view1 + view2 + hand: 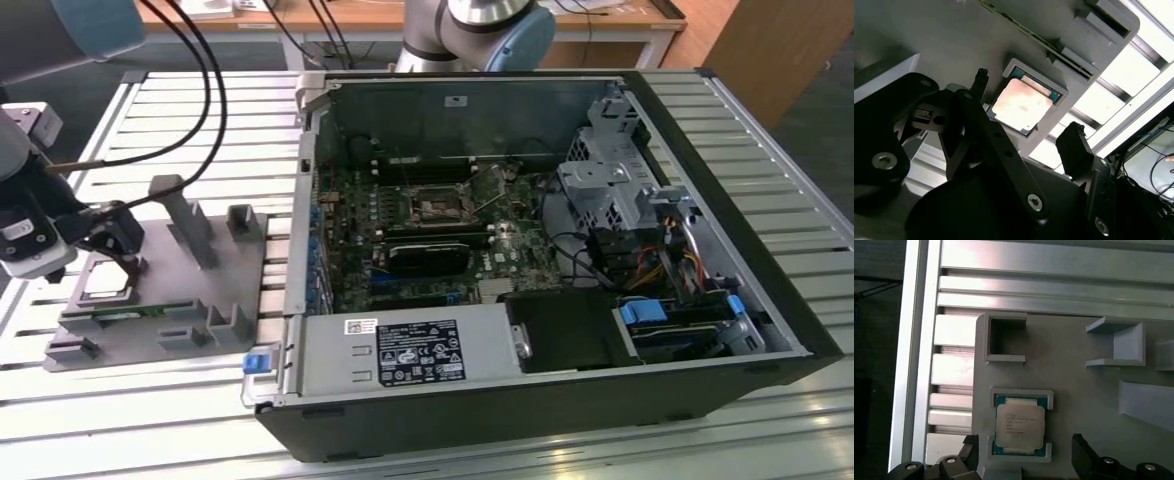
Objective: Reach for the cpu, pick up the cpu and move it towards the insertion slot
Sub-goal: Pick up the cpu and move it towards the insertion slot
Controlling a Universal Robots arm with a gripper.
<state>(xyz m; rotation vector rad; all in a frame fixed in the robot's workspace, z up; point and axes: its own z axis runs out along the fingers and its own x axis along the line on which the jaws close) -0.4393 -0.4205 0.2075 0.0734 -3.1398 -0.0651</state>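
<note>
- Black gripper (111,258) hangs at the exterior view's left, low over a grey holder (260,270).
- State: open. In both wrist views its two fingers (970,450) (1074,145) stand apart, one on each side of the cpu, and nothing is clamped between them.
- Contact: a gap shows between each finger and the cpu in the first wrist view. Whether a fingertip touches the holder cannot be told.
- Location of the cpu (1020,426) (1021,104) (107,293): it lies flat in a square recess of the holder, silvery top up, with a greenish rim showing round the metal. It is still seated in the recess, not lifted.
- Holder: it sits on a slatted metal table (240,160), just beside the case on the exterior view's left. It carries upright posts and open-sided pockets (1004,337). A green strip (127,312) lies in a groove near the cpu recess.
- Location of the slot (437,205): on the board (521,240) inside the open case (534,410), it shows as a metal frame round a dark centre.
- Separation: the slot is well apart from the cpu and the gripper, toward the exterior view's right, with the case wall between them.
</note>
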